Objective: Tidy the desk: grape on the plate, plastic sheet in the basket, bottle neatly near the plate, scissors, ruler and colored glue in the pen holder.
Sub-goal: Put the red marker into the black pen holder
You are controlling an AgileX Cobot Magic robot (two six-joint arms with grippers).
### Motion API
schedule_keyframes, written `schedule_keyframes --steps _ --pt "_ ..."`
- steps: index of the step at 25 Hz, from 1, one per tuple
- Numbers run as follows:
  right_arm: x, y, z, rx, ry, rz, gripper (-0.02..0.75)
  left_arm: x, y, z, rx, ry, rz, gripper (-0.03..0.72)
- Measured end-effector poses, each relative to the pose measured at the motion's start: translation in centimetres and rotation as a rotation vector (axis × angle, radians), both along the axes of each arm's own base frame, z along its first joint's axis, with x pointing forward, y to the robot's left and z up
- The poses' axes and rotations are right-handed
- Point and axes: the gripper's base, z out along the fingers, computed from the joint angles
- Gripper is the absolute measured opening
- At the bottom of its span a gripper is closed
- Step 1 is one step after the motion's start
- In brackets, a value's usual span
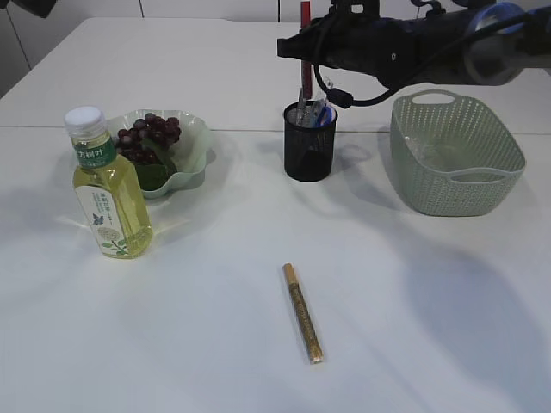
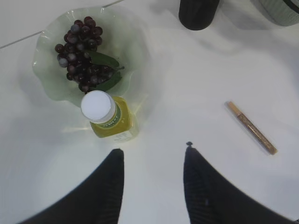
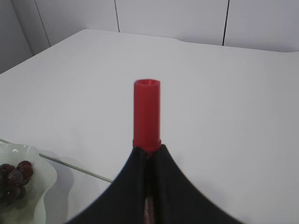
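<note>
My right gripper is shut on a red colored glue pen, held upright above the black mesh pen holder; its red cap shows in the right wrist view. The holder has scissors and a ruler in it. A gold glue pen lies on the table in front, also in the left wrist view. Dark grapes lie on the green plate. A yellow bottle with a white cap stands upright beside the plate. My left gripper is open and empty, high above the table near the bottle.
A green woven basket stands at the right with a clear plastic sheet inside. A table seam runs across behind the plate. The pen holder's base shows at the top of the left wrist view.
</note>
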Motion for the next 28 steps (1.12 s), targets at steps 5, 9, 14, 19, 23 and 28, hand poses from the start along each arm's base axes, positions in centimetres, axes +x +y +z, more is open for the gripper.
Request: schedule_keyframes --steps 5,9,14,19,23,28 --pt "0.5 0.2 -1.5 -0.009 0.027 0.000 0.018 0.3 -0.1 -0.2 0.009 0.004 0.002 0.309" --pt "0.6 0.2 -2.0 -0.014 0.040 0.000 0.019 0.3 0.0 -0.2 0.016 0.001 0.005 0.309" --pt "0.6 0.2 -2.1 -0.014 0.041 0.001 0.033 0.3 0.0 -0.2 0.017 0.000 0.005 0.309" --pt "0.6 0.2 -2.1 -0.015 0.044 0.001 0.088 0.3 0.0 -0.2 0.017 0.000 0.005 0.309" --pt "0.6 0.2 -2.1 -0.016 0.046 0.001 0.130 0.3 0.0 -0.2 0.017 0.000 0.005 0.309" --pt "0.6 0.2 -2.3 -0.022 0.064 0.001 0.155 0.3 0.0 -0.2 0.019 -0.001 0.006 0.309"
